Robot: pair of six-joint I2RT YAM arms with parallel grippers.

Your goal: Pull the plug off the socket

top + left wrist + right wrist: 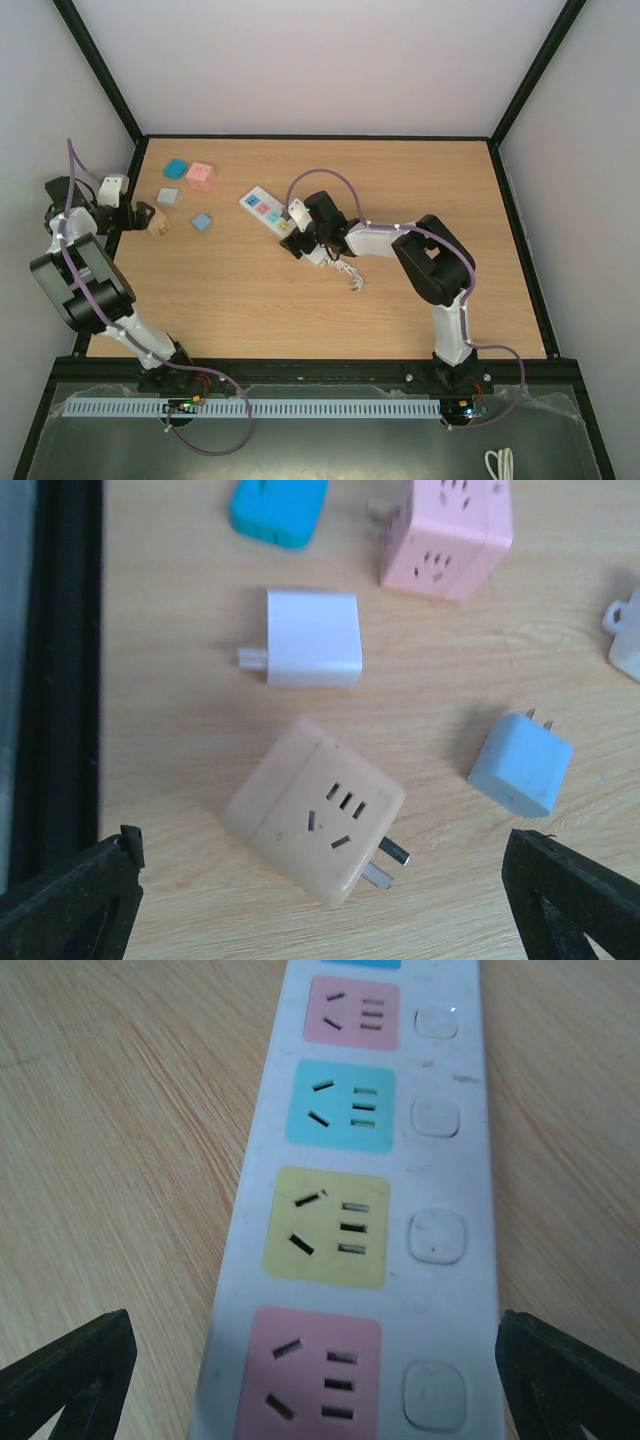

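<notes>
The socket is a long white power strip (258, 203) with pastel outlets, lying mid-table. In the right wrist view it (455, 1175) shows pink, blue, yellow and pink outlets, and no plug sits in any of them. My right gripper (293, 232) hovers over the strip's near end, jaws open on either side of it (312, 1360). My left gripper (152, 220) is at the far left, open (322, 880) above a beige cube plug adapter (315, 810) that lies loose on the table with its prongs bare.
Near the beige adapter lie a white adapter (312, 638), a light blue adapter (520, 763), a pink cube adapter (447, 530) and a teal one (278, 508). The strip's coiled white cord (345, 270) trails toward the front. A black frame rail (65, 660) borders the table's left edge.
</notes>
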